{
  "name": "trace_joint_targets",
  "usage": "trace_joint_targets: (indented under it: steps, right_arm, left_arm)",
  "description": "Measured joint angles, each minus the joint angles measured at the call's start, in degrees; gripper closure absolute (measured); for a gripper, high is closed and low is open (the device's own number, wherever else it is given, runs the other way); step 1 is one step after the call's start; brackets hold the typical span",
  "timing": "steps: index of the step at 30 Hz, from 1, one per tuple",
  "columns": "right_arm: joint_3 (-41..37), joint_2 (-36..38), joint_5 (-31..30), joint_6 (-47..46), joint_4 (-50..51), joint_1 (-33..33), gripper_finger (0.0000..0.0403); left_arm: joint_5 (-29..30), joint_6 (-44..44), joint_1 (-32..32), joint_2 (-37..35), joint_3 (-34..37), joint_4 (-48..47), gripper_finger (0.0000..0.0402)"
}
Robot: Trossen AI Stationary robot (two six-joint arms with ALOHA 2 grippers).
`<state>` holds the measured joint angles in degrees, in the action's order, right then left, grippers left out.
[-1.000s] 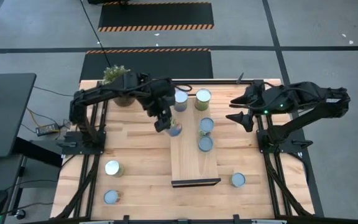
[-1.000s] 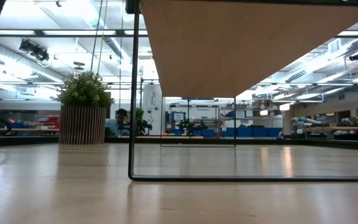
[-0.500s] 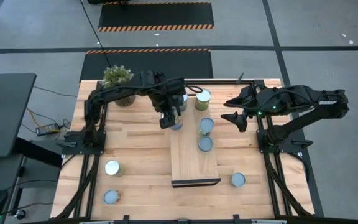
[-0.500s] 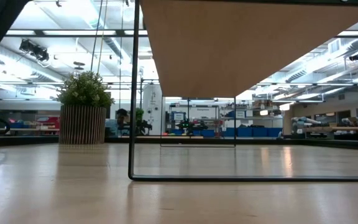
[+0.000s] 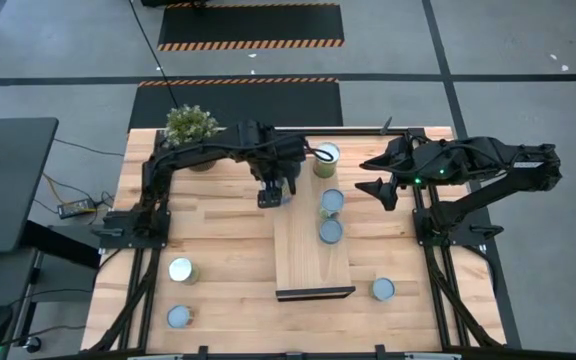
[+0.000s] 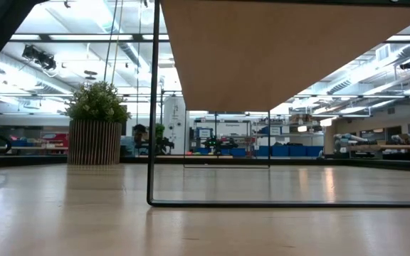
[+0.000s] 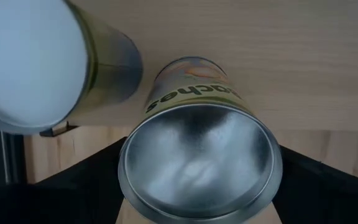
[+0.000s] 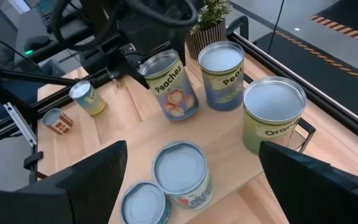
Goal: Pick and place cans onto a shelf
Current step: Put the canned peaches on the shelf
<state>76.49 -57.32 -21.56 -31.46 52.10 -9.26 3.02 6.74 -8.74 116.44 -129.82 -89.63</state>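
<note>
High view: eight cans (image 5: 330,231), five clustered at the shelf's (image 5: 313,265) back end, three on the bench (image 5: 218,240). Left tool (image 5: 277,192) clamps the tilted peaches can (image 8: 171,87); right tool (image 5: 380,187) gapes beside them. The shelf's front half lies free.

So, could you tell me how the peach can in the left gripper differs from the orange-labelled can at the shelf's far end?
The peach can is tilted, clamped in the left gripper; the orange-labelled can stands upright and free. The peach can's label is pale blue, the other's yellow-green. Both have shiny round tops.
</note>
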Motion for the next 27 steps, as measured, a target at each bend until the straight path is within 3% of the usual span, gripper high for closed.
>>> trace_joint_targets:
  steps: [7, 15, 27]
  right_arm:
    - [0.00, 0.00, -1.35, -0.07, -0.24, 0.02, 0.0030]
    - [0.00, -0.02, -1.36, 0.02, -3.23, 0.02, 0.0030]
    - [0.00, -0.04, -1.33, -0.07, -5.01, -0.04, 0.0030]
  left_arm:
    - [0.38, 1.47, 0.43, 0.00, 0.00, 0.55, 0.0067]
    - [-0.21, 1.46, 0.62, -0.04, 0.00, 1.84, 0.0008]
    - [4.27, 4.54, 2.18, -0.09, 0.00, 4.07, 0.0008]
